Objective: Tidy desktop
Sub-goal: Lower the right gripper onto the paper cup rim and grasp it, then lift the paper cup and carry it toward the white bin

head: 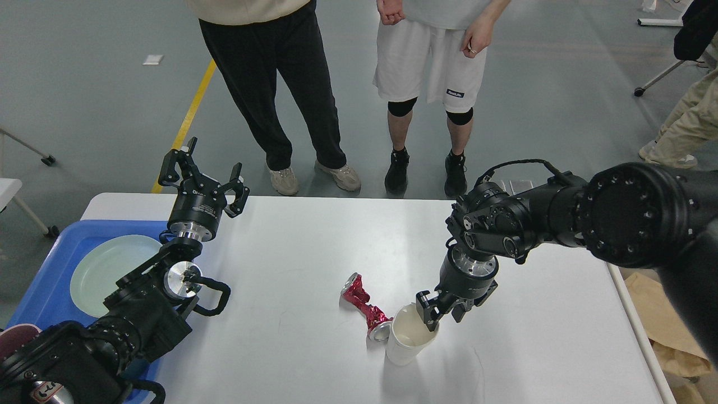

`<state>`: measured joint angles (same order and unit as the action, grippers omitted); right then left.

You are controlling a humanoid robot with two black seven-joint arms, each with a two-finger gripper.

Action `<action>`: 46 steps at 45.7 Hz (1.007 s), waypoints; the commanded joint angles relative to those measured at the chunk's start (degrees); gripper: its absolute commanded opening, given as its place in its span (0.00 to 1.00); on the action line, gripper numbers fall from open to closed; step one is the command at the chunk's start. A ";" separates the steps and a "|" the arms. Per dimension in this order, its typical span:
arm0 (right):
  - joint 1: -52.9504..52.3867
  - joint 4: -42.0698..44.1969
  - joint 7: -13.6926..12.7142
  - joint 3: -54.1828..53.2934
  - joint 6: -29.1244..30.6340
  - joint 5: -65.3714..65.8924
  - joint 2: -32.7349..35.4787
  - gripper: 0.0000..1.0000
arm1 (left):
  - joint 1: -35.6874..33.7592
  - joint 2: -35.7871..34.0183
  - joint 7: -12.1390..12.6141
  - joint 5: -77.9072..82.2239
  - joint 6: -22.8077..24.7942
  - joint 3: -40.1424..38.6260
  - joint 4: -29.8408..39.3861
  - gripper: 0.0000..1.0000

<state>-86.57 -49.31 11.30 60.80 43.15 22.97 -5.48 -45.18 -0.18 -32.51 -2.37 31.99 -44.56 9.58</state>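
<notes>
The white desktop (291, 252) holds a white paper cup (406, 343) near its front middle. A crushed red can (363, 303) lies touching the cup's left side. My right gripper (436, 312) points down at the cup's right rim, with one finger inside and one outside, shut on the rim. The cup leans a little to the right. My left gripper (203, 175) stands open and empty, raised above the desktop's far left corner.
A blue tray (50, 280) with a pale green plate (106, 269) sits on the desktop's left end, a dark red cup (14, 336) at its near end. Two people (432, 67) stand close to the far edge. Brown paper (667, 336) lies beyond the right edge.
</notes>
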 commanded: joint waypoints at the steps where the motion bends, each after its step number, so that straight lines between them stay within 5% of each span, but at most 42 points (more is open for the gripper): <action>1: 0.00 0.00 0.13 -0.25 0.00 -0.03 0.12 0.28 | 0.00 0.00 -0.01 0.00 0.00 0.00 0.00 0.97; 11: -0.09 0.18 0.13 -0.78 0.00 -0.03 0.12 0.00 | 0.00 0.00 0.08 0.00 0.00 0.00 0.00 0.97; 27: -3.07 0.00 0.74 -0.95 2.02 -3.80 2.66 0.00 | 0.00 0.00 -0.01 0.00 0.00 0.00 0.00 0.97; 38: -10.19 0.00 0.92 -0.95 11.33 -12.25 6.35 0.00 | 0.00 0.00 -0.01 0.00 0.00 0.00 0.00 0.97; 46: -17.48 0.00 0.83 -0.60 11.85 -14.19 9.78 0.00 | 0.00 0.00 -0.01 0.00 0.00 0.00 0.00 0.97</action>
<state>-99.43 -49.35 12.21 59.87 54.68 9.60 2.17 -45.18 -0.18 -32.46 -2.37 31.99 -44.56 9.58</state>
